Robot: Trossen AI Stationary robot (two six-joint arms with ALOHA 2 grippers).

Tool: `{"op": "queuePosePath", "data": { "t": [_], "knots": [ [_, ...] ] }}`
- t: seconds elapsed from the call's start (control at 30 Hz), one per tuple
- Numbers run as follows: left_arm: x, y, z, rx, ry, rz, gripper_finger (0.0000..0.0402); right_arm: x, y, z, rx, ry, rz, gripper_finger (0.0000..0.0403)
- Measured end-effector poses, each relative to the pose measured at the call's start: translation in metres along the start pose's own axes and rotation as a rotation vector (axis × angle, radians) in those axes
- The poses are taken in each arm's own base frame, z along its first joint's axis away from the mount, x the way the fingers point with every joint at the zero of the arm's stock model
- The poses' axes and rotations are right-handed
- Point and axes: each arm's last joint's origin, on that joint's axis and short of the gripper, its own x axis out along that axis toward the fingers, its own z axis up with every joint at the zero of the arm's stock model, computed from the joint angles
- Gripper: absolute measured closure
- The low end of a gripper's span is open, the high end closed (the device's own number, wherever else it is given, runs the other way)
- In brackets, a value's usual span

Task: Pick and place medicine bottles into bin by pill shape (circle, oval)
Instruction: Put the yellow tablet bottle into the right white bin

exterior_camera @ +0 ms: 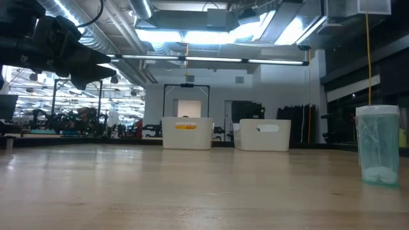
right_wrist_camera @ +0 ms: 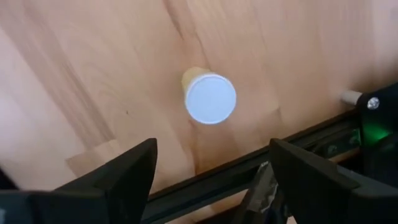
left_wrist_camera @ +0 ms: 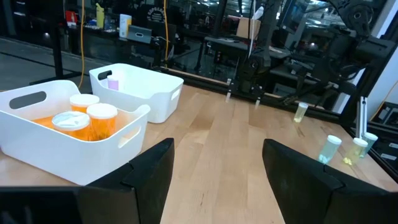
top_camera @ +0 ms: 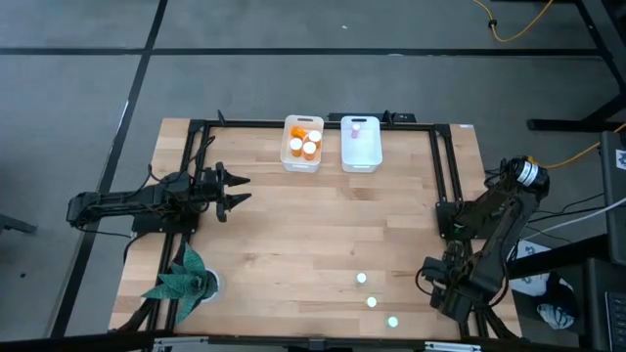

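— What are the fingers doing?
— Right gripper (right_wrist_camera: 211, 171): blunt dark fingers spread, empty, above a small bottle (right_wrist_camera: 209, 97) with a flat round white cap standing near the table's right rail. Left gripper (left_wrist_camera: 217, 168) is also spread, holding nothing.
— Other bottles?
— Orange ones (top_camera: 304, 143) fill the left white plastic bin (top_camera: 302, 162); three pale bottles (top_camera: 361, 280) stand toward the table's front.
— Surface?
— Pale wood planks (top_camera: 323, 225), black frame; industrial hall behind.

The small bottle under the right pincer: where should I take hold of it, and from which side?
Grip the small bottle around its body just below the white cap, coming straight down. It stands upright with table clear around it, and the open right pincer already looks down on the cap.
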Motion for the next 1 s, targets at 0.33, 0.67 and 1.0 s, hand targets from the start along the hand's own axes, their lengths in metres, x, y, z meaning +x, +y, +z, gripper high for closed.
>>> {"op": "queuePosePath", "data": {
  "t": [0.33,0.67,1.0],
  "knots": [
    [0.000,0.000,0.000,0.000,0.000,0.000,0.0165,-0.009,-0.026,-0.002,0.011,-0.033,0.117,0.0092],
    [0.000,0.000,0.000,0.000,0.000,0.000,0.0165,0.018,-0.033,-0.002,0.014,-0.050,0.160,0.0092],
    [0.000,0.000,0.000,0.000,0.000,0.000,0.0165,0.020,-0.032,0.010,-0.032,-0.110,0.141,0.0092]
  ]
}}
